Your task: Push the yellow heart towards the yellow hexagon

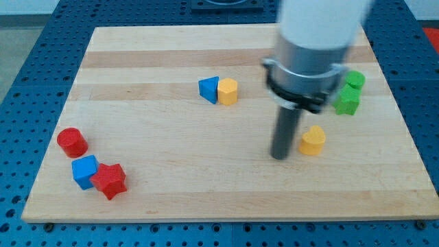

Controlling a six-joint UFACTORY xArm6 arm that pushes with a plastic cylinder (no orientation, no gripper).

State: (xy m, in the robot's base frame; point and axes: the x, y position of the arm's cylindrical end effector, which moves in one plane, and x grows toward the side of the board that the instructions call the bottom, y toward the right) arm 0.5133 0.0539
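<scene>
The yellow heart (pixel 313 140) lies right of the board's middle. The yellow hexagon (pixel 228 90) lies up and to the left of it, touching the right side of a blue triangle (pixel 208 89). My tip (pixel 280 157) rests on the board just left of the yellow heart, a small gap apart from it. The rod rises from there into the wide arm body at the view's top right.
Two green blocks (pixel 349 93) sit at the right, partly behind the arm. A red cylinder (pixel 72 142), a blue cube (pixel 85 171) and a red star (pixel 110 180) sit at the lower left. The wooden board (pixel 206 192) runs well past the heart's right.
</scene>
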